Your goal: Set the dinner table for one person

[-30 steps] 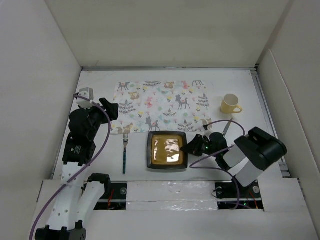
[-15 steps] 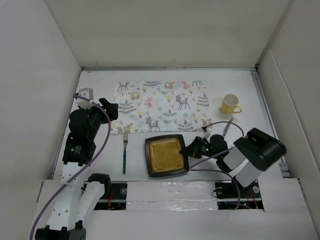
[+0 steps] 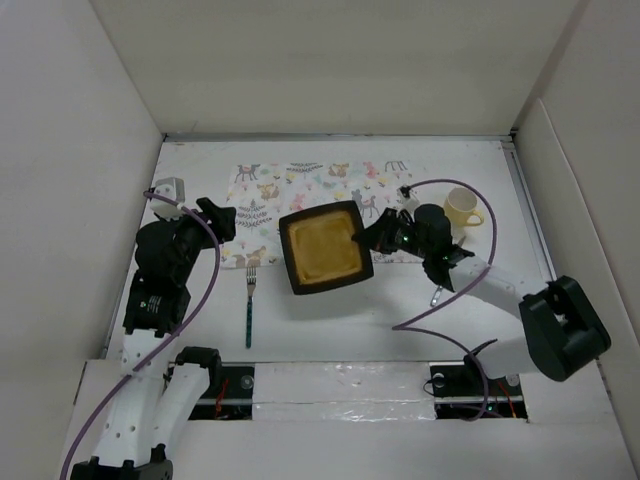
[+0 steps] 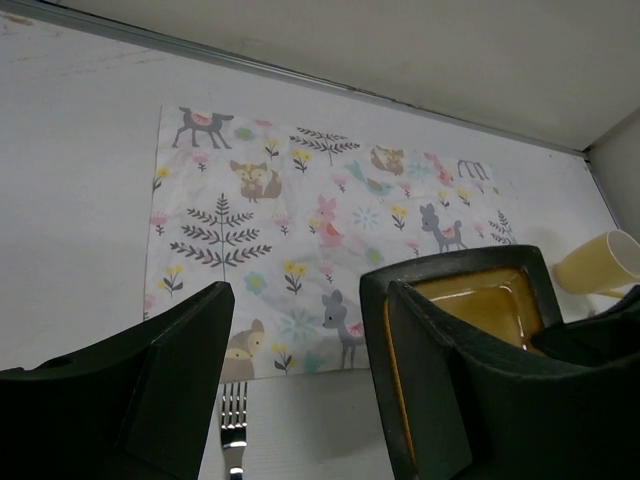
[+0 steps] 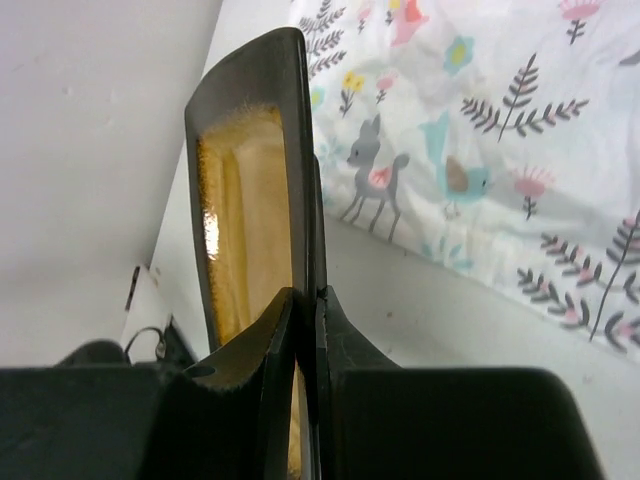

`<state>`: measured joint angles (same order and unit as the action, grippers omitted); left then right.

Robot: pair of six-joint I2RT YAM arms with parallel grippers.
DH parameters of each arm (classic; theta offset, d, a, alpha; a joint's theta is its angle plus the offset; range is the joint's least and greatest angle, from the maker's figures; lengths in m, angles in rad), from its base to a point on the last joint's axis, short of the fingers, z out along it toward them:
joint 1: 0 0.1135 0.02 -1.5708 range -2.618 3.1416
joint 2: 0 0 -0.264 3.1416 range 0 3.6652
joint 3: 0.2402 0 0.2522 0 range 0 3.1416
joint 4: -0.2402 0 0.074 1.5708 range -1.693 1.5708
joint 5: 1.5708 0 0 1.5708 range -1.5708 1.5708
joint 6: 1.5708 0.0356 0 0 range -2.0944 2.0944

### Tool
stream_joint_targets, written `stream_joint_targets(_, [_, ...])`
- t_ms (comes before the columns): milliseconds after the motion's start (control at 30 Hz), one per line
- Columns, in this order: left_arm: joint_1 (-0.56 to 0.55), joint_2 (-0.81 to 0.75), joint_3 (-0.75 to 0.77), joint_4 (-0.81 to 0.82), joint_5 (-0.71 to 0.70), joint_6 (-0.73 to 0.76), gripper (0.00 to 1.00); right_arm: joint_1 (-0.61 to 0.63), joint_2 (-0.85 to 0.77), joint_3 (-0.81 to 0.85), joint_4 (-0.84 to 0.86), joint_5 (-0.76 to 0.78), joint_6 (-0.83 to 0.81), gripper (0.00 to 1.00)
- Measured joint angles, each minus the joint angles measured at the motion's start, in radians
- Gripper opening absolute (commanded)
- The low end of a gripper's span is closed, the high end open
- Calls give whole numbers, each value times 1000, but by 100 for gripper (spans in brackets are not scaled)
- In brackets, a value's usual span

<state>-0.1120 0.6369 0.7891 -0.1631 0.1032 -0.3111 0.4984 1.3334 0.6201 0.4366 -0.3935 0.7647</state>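
My right gripper point(image 3: 365, 238) is shut on the right rim of a square plate point(image 3: 322, 247) with a black rim and an amber inside. It holds the plate lifted and tilted over the near edge of the deer-print placemat point(image 3: 300, 190) on the white dinner table point(image 3: 400, 315). In the right wrist view the plate point(image 5: 245, 200) stands edge-on between my fingers point(image 5: 305, 300). My left gripper point(image 3: 222, 218) is open and empty at the placemat's left end. In its wrist view point(image 4: 300, 300) the plate point(image 4: 480, 300) shows to the right.
A fork point(image 3: 249, 305) with a teal handle lies left of the plate, near the placemat's front edge; it also shows in the left wrist view point(image 4: 233, 420). A yellow cup point(image 3: 460, 208) stands right of the placemat. A silver utensil point(image 3: 437, 295) lies partly under my right arm.
My right gripper has lifted the plate off the table's near side and carried it away from me and left, to the placemat's near edge. The left arm has hardly moved.
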Motion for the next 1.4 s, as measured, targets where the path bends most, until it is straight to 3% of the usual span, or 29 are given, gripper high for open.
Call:
stream_joint_targets(500, [0,-26,0,-5,2,-1,59,-55,504,496,33,82,183,0])
stream_joint_targets(833, [0,-26,0,-8,8,-1,59,-108,692,601,-34,51,196,0])
stream_joint_targets(1267, [0,-24,0,-9,9,0,59,-134,783,679,-94,25,148,0])
stream_joint_targets(1333, [0,-23,0,-9,9,-1,59,-134,804,682,-93,17,145,6])
stream_joint_targets(1400, [0,-23,0,-10,9,0,59,-136,821,682,-85,1,153,22])
